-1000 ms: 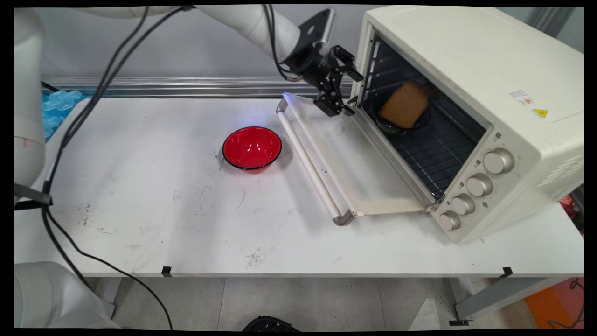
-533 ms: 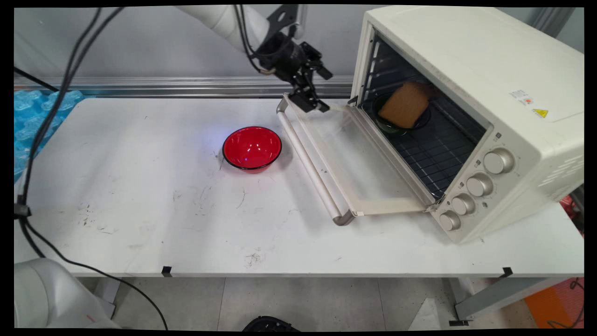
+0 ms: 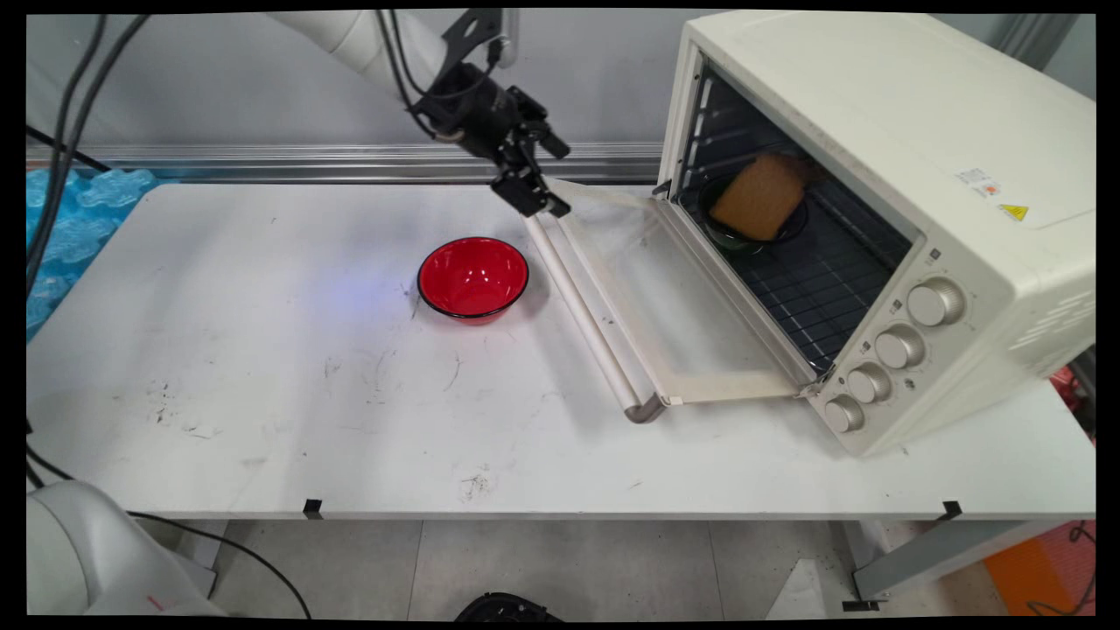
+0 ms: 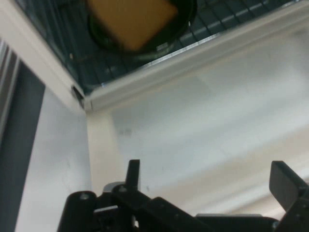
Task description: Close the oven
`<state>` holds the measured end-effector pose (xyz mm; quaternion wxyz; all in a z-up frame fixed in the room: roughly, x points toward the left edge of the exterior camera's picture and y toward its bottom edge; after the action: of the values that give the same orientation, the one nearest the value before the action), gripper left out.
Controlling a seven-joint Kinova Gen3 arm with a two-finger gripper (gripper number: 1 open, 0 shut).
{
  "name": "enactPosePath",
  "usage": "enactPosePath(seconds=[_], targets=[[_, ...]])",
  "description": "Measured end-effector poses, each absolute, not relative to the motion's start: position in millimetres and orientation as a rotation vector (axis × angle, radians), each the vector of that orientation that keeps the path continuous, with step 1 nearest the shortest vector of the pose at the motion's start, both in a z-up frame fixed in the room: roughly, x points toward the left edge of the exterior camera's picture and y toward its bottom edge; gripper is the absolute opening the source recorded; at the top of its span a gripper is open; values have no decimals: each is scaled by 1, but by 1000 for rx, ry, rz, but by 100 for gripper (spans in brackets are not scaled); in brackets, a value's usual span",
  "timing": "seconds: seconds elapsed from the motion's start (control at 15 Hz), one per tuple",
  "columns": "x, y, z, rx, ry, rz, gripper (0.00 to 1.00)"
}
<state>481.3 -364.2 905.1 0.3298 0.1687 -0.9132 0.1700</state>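
While the arm reaches in from the upper left, the black claw [image 3: 531, 179] hangs over the far end of the oven door's handle [image 3: 582, 311], its fingers [image 4: 133, 173] spread wide apart with nothing between them. In the hand view the two fingertips stand far apart at the bottom edge, and only the pale inner face of the lowered door [image 4: 203, 130] shows between them.

That door [image 3: 665, 297] lies flat, open, stretching away from the claw toward the near side of the table, its rounded metal handle running along the outer edge. Beyond the door's hinge, to the claw's right in the main view, the cream toaster oven [image 3: 884, 175] stands with its mouth open. On its wire rack sits a dark round dish [image 3: 744, 236] holding a tan slice of bread [image 3: 759, 197], which leans up over the dish's rim; the hand view shows the same bread [image 4: 133, 19] and dish [image 4: 178, 24] straight ahead of the claw, past the door.

Below and slightly left of the claw, just beside the door handle but apart from it, a red bowl [image 3: 472, 277] rests upright on the white table [image 3: 262, 367]. Four knobs [image 3: 884, 350] line the oven's near front panel, well away from the claw.
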Motion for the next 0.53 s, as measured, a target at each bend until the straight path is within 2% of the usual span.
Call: enactPosePath(seconds=[0.53], targets=[[514, -332, 898, 598, -2427, 348, 100]])
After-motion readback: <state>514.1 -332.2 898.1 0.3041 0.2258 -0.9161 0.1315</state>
